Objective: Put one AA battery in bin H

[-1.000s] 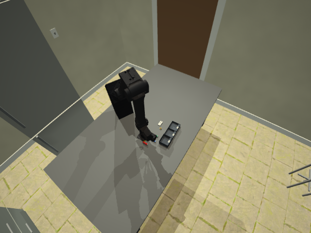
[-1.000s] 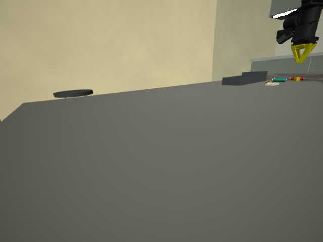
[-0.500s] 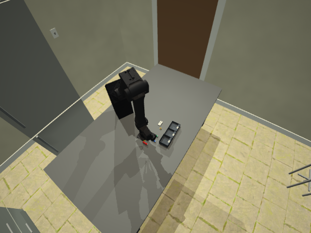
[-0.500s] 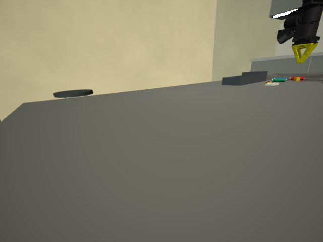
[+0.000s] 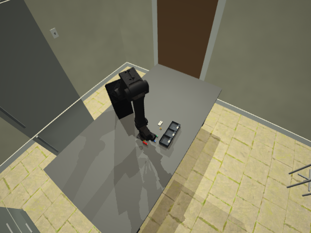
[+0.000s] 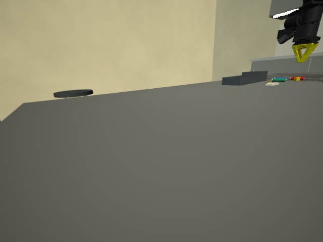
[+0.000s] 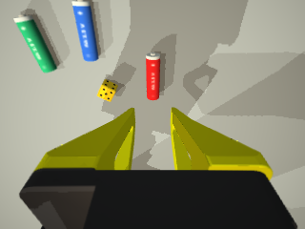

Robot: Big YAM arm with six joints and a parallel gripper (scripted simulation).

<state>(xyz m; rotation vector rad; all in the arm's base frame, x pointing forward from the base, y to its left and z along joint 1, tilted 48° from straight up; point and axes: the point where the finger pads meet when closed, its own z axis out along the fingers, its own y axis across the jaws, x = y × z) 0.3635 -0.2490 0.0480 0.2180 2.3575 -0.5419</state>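
On the table (image 5: 181, 92) (image 6: 166, 156), the red battery (image 5: 145, 142) (image 6: 302, 77) (image 7: 152, 78) lies beyond the fingertips. The pincer (image 5: 152, 139) (image 6: 301, 61) (image 7: 152, 114) stands partly open, holding nothing. Battery judged light, rigid, prone to roll; grip across mid-barrel.

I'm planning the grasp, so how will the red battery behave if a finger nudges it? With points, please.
The red battery (image 5: 145, 142) (image 6: 292, 77) (image 7: 152, 78) lies on its side, so its round body would probably roll sideways. Its smooth-looking casing may slip, but should stay stiff.
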